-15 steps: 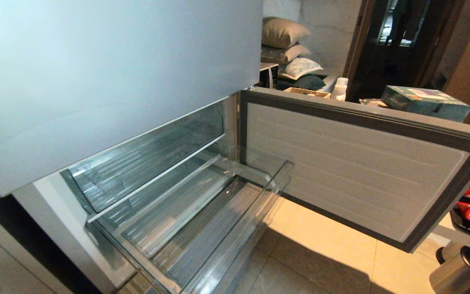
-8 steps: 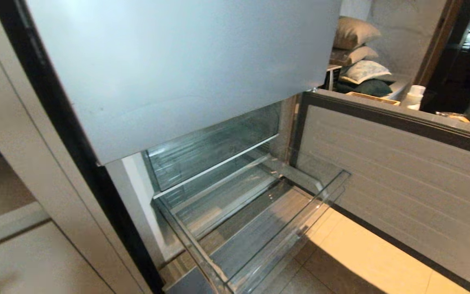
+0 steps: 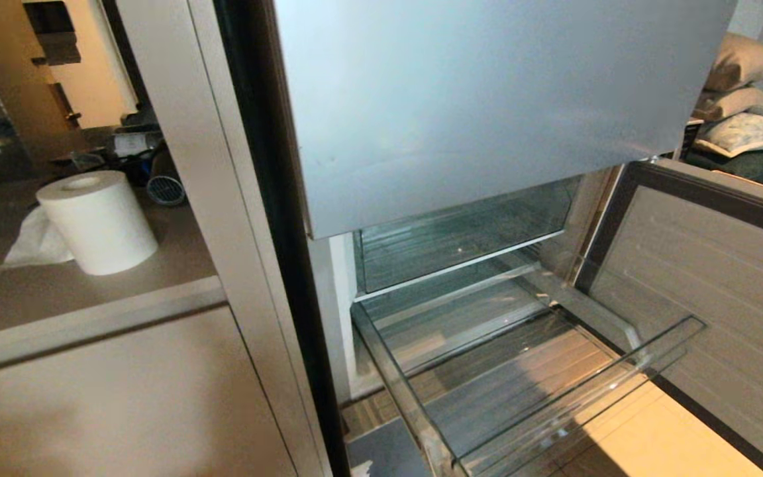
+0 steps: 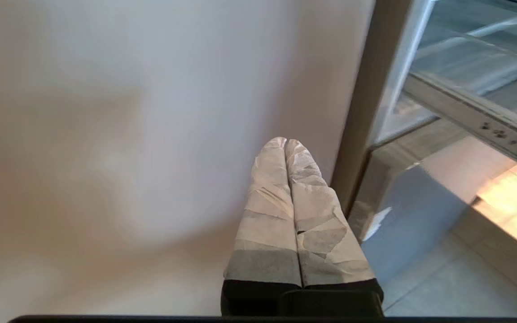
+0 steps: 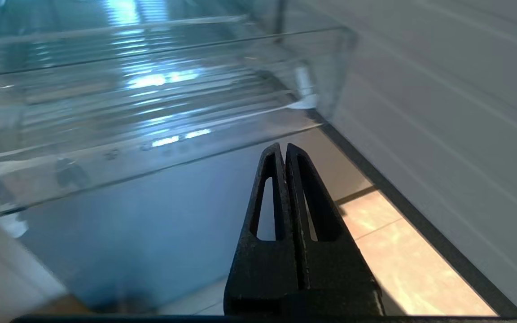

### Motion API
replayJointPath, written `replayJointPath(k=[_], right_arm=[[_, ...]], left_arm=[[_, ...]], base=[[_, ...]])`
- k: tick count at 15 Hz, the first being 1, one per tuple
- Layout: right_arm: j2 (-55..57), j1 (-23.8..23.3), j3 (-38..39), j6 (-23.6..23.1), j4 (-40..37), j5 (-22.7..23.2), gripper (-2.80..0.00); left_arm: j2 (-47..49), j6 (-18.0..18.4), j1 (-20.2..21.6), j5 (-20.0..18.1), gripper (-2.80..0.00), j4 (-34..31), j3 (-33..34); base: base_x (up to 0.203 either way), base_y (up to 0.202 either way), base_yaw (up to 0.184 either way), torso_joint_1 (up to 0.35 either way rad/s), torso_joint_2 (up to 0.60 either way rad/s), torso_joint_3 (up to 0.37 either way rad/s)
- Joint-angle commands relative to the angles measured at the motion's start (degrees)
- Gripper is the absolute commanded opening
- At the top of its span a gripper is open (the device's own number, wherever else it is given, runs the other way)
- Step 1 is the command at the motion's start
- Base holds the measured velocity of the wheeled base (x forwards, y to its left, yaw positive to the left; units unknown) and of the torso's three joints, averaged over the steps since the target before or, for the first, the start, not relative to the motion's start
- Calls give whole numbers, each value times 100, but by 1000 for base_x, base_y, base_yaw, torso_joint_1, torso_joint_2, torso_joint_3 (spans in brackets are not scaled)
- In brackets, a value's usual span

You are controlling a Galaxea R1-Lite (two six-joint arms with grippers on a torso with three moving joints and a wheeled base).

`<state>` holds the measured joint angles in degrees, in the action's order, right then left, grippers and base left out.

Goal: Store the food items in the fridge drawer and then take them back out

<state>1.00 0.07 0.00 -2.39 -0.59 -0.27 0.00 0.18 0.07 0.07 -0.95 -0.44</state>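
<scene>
The clear fridge drawer [image 3: 580, 397] stands pulled out below the silver-blue fridge front [image 3: 487, 99], and nothing lies on its ribbed bottom. No food items show in any view. My right gripper [image 5: 285, 146] is shut and empty, low in front of the drawer's clear front lip [image 5: 142, 152]. Wrapped in pale tape, my left gripper [image 4: 285, 140] is shut and empty too, facing a plain beige cabinet panel [image 4: 106, 134] beside the fridge. Neither arm appears in the head view.
The lower fridge door [image 3: 706, 291] hangs open at the right. A counter [image 3: 77, 291] at the left carries a white paper roll [image 3: 97, 222] and small clutter. Pillows [image 3: 742, 99] are stacked at the far right. Tiled floor [image 3: 660, 444] lies below the drawer.
The whole head view has swung to the left: fridge, drawer and door now sit further right, and the counter with the paper roll has come into sight. The red packets at the right are gone from view.
</scene>
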Motion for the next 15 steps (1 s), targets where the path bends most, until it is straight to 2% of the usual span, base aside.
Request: replayJointPath(k=[1, 5, 7, 11, 15], right_arm=[[771, 22, 0, -7, 28, -6, -280], [3091, 281, -33, 73, 513, -93, -280], [4340, 476, -137, 258, 850, -109, -280], [6459, 999, -883, 868, 1225, -66, -280], [8053, 1168, -1764, 1064, 1338, 213, -280]], left_arm=[[0, -1, 1, 1, -280, -2, 0], [0, -1, 1, 1, -280, -2, 0], [0, -1, 1, 1, -280, -2, 0], [0, -1, 1, 1, -280, -2, 0], [0, -1, 1, 1, -280, -2, 0]], base=[[0, 0, 0, 0, 0, 0], [0, 0, 0, 0, 0, 0], [0, 0, 0, 0, 0, 0], [0, 0, 0, 0, 0, 0], [0, 0, 0, 0, 0, 0]])
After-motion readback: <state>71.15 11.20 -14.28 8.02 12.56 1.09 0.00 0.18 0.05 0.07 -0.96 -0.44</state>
